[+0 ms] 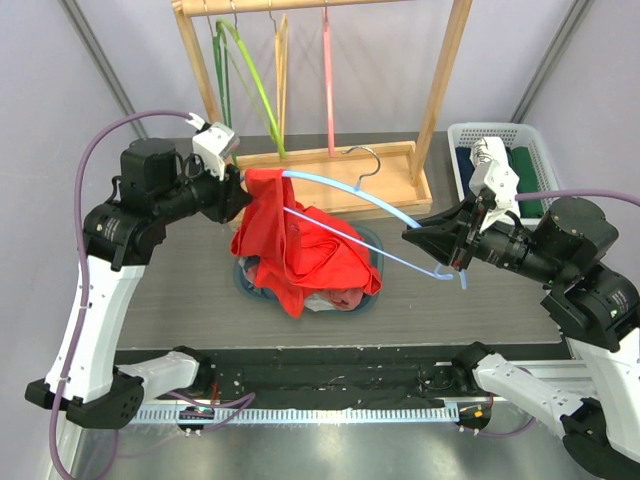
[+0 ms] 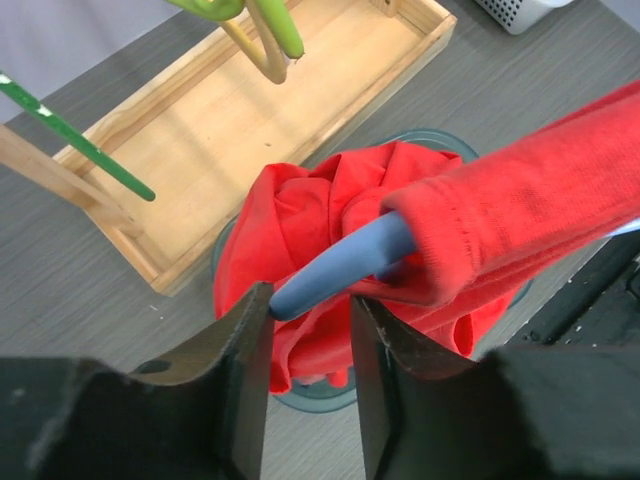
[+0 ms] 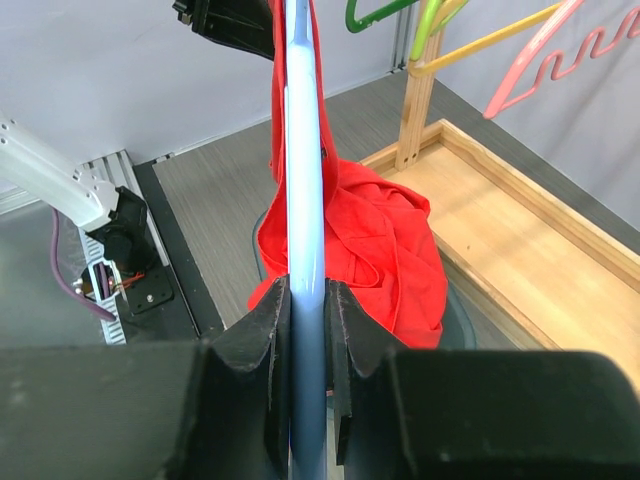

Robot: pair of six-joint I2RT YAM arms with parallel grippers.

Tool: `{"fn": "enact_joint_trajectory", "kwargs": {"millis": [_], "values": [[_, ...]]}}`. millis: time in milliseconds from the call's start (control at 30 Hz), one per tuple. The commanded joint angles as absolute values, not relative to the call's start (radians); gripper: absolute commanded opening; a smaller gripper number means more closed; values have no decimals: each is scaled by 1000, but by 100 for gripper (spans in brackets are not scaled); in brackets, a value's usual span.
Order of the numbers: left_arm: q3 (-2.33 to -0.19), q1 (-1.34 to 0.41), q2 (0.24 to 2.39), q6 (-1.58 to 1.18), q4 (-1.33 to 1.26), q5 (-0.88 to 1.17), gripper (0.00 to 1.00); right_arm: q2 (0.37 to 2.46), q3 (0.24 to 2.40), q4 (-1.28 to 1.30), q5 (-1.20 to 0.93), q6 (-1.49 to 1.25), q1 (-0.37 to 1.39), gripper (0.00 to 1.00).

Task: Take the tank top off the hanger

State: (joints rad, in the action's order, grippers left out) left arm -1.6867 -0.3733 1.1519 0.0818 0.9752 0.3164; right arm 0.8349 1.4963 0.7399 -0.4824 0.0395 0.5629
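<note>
A red tank top hangs from a light blue hanger held over the table; its lower part is bunched in a round grey-blue dish. My left gripper is at the hanger's left end. In the left wrist view its jaws stand apart, with the blue hanger tip and a red strap just past the fingertips. My right gripper is shut on the hanger's right arm; the bar runs between the fingers.
A wooden rack with a tray base stands behind, holding green, yellow and pink hangers. A white basket with dark cloth sits at the back right. The dish rim also shows in the left wrist view.
</note>
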Motion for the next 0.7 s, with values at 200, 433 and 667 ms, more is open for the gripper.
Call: {"fn": "enact_joint_trajectory", "kwargs": {"millis": [200, 433, 667], "values": [[-1735, -377, 1146, 34, 917, 512, 20, 853, 1519, 660, -466, 26, 563, 2], [-1697, -367, 1126, 15, 920, 602, 33, 854, 1523, 664, -443, 32, 564, 2], [-1614, -357, 1083, 5, 919, 794, 68, 871, 1528, 664, -406, 41, 563, 2]]}}
